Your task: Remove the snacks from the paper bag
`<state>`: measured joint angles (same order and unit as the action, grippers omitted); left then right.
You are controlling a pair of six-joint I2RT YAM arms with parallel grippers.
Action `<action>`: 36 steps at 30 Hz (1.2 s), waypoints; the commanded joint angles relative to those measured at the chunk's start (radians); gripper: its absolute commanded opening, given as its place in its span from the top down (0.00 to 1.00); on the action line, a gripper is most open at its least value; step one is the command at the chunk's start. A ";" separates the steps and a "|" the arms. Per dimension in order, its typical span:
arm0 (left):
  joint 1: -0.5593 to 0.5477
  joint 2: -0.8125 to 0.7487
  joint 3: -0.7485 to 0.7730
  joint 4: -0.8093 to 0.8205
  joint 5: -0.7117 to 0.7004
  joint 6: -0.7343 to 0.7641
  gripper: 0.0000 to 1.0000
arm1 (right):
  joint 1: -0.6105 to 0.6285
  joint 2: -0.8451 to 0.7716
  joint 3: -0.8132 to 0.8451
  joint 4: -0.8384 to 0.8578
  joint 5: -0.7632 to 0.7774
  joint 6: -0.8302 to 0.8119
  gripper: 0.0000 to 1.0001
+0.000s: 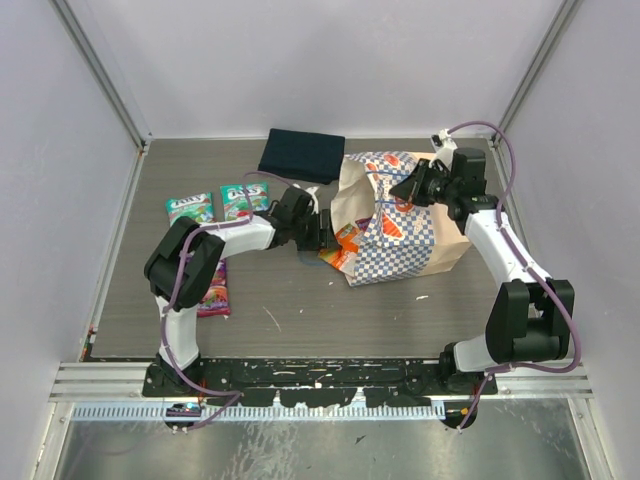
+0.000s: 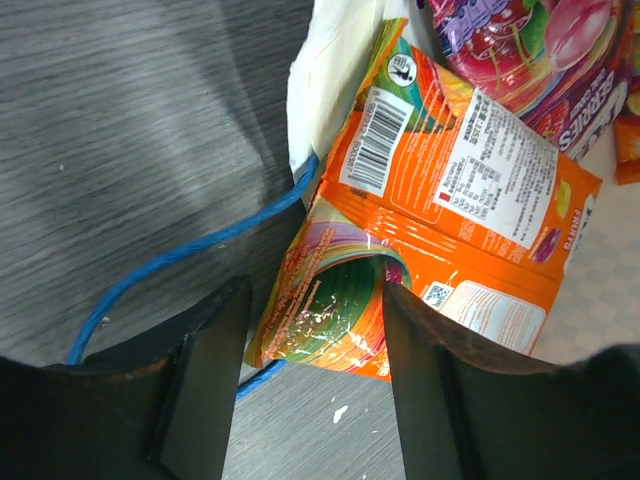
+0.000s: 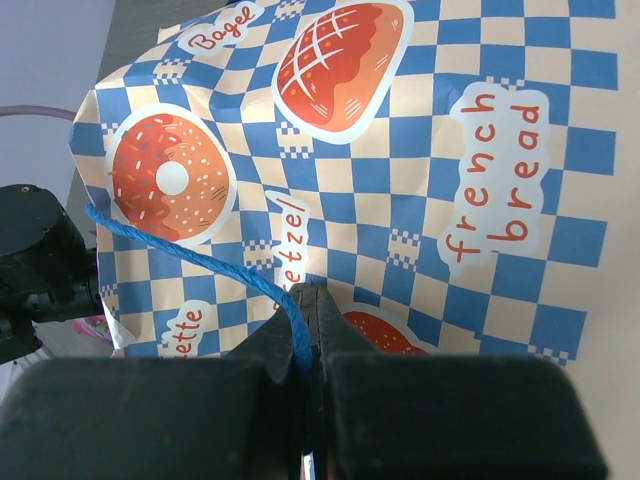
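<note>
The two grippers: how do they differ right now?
The left gripper has its jaws apart around an orange pouch; the right gripper is shut on the blue cord handle. The left works at the mouth of the paper bag, the right at its checkered outside. Both are at the bag.

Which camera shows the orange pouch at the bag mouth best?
Left wrist: the orange pouch is in the middle of the frame, barcode side up, its corner inside the open left gripper. The top view shows just a sliver of the pouch at the mouth of the paper bag. The right wrist view shows only the bag's checkered outside, no pouch.
</note>
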<state>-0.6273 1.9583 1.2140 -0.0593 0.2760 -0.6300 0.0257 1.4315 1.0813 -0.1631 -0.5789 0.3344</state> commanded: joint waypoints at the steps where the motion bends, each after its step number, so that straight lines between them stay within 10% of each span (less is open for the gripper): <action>1: -0.008 0.016 0.015 0.015 -0.018 0.041 0.49 | -0.021 -0.036 0.013 0.018 -0.006 -0.021 0.99; 12: -0.160 0.104 0.015 0.132 -0.018 -0.095 0.91 | -0.159 0.024 0.099 0.000 -0.035 0.020 0.99; 22: -0.248 0.164 0.039 0.344 -0.084 -0.270 0.92 | -0.210 0.031 0.165 -0.035 -0.076 0.006 0.99; 36: -0.111 -0.320 -0.046 0.000 -0.008 0.035 1.00 | -0.210 -0.026 0.071 0.065 -0.098 0.082 0.99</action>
<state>-0.7876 1.8721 1.2121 0.0685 0.2707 -0.7334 -0.1814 1.4723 1.1637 -0.1780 -0.6579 0.3805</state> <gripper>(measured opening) 0.005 0.045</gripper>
